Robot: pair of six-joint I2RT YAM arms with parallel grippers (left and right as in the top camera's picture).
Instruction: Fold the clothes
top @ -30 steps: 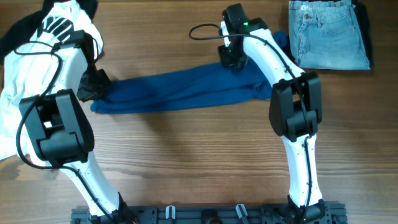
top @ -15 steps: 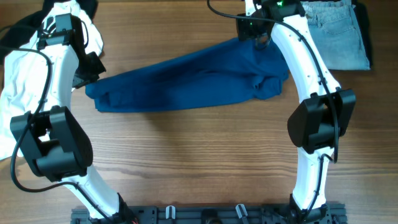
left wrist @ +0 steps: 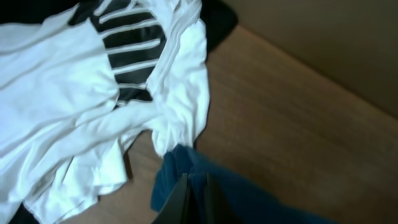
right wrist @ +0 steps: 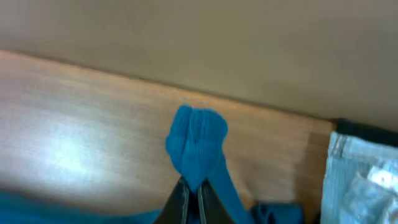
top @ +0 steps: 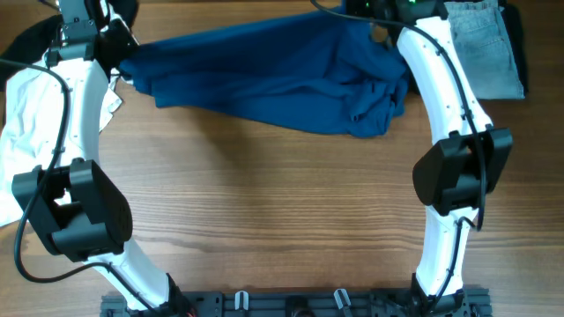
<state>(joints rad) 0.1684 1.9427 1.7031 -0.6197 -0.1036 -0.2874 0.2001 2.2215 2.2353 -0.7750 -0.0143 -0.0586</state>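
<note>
Shirt [top: 282,79], dark blue, spreads rumpled across the far side of the desk [top: 264,211] between the two arms. The left pincer [left wrist: 196,185] is pinched tight on one end, just beside the striped white top [left wrist: 62,106]. The right pincer [right wrist: 193,188] is clamped on a bunched bit of the other end, near the jeans [top: 485,53].

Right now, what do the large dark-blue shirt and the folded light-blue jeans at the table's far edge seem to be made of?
The dark-blue shirt looks like thin, matte knit, probably cotton jersey: it drapes in soft folds. The light-blue jeans look like faded denim: stiffer, lying flat, with stitched seams and a pocket.
</note>
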